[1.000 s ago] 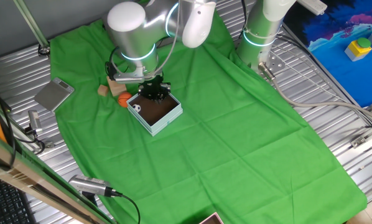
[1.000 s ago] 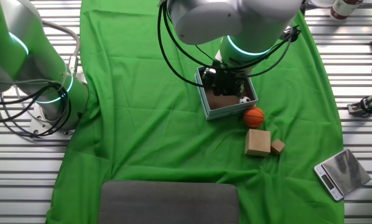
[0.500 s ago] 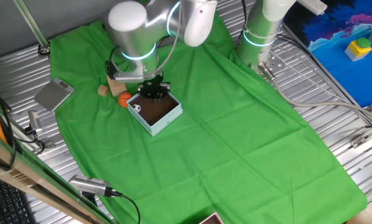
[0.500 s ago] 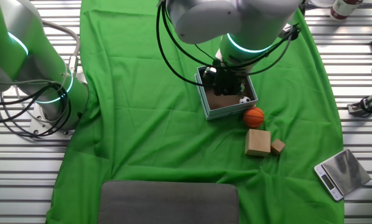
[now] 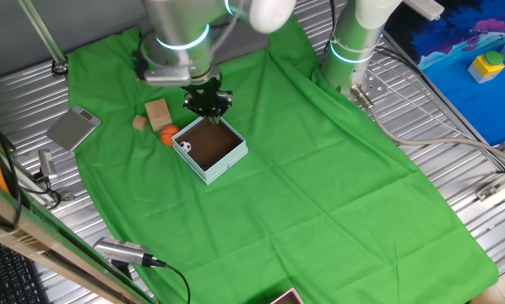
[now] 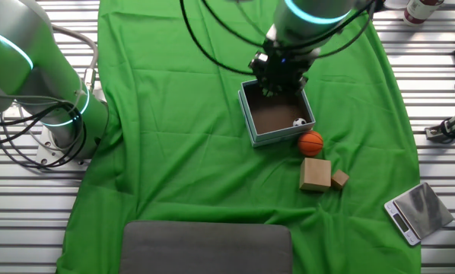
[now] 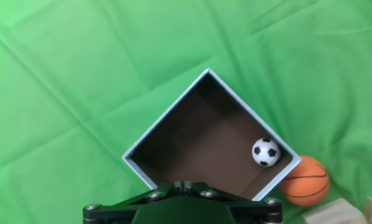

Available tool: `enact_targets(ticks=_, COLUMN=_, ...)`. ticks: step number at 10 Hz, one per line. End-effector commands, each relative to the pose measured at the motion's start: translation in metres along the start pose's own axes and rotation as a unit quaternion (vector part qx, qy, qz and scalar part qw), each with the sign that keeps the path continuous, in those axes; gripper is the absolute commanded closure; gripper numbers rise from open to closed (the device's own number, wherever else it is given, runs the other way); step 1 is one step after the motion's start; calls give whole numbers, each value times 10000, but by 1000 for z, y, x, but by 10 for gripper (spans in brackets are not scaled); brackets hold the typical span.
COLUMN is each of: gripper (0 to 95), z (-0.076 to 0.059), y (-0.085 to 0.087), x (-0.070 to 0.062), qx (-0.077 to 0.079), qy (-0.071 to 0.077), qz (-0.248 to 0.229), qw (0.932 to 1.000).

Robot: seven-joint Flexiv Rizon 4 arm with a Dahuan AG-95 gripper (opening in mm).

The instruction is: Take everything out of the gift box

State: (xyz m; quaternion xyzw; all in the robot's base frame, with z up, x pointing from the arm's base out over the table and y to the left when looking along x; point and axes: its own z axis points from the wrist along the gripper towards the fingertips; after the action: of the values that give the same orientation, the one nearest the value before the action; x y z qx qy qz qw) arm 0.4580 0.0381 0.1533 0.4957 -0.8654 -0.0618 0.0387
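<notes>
The gift box [image 5: 203, 172] sits on the green cloth, pale blue outside and dark brown inside; it also shows in the other fixed view [image 6: 248, 122] and the hand view [image 7: 166, 114]. The soccer ball [image 7: 266, 152] lies alone in one corner of it [image 5: 185, 145] [image 6: 298, 122]. The orange basketball [image 5: 169, 134] [image 6: 310, 141] [image 7: 305, 180] rests on the cloth against the box's outer wall. A tan wooden block [image 5: 158, 112] [image 6: 315, 173] and a smaller one [image 6: 339, 179] lie just beyond. My gripper [image 5: 208, 105] [image 6: 277, 82] [image 7: 184, 185] is shut and empty above the box's far edge.
A second arm's base [image 5: 354, 42] [image 6: 52, 99] stands at the cloth's edge. A small silver scale [image 5: 73, 128] [image 6: 418, 209] sits on the cloth's edge past the blocks. A flat grey plate [image 6: 206, 247] lies at the cloth's near edge.
My gripper has risen out of the box, carrying nothing. The soccer ball, basketball and blocks have not moved.
</notes>
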Motion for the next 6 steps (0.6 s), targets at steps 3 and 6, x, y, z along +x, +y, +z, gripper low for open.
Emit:
enact_targets(ticks=3, gripper=950, z=4, y=-2, x=-1, qx=83, qy=56, qz=-2, qw=10000)
enact_targets(ticks=6, gripper=950, z=4, y=-2, x=-1, qx=75, qy=49, qz=24, qw=10000)
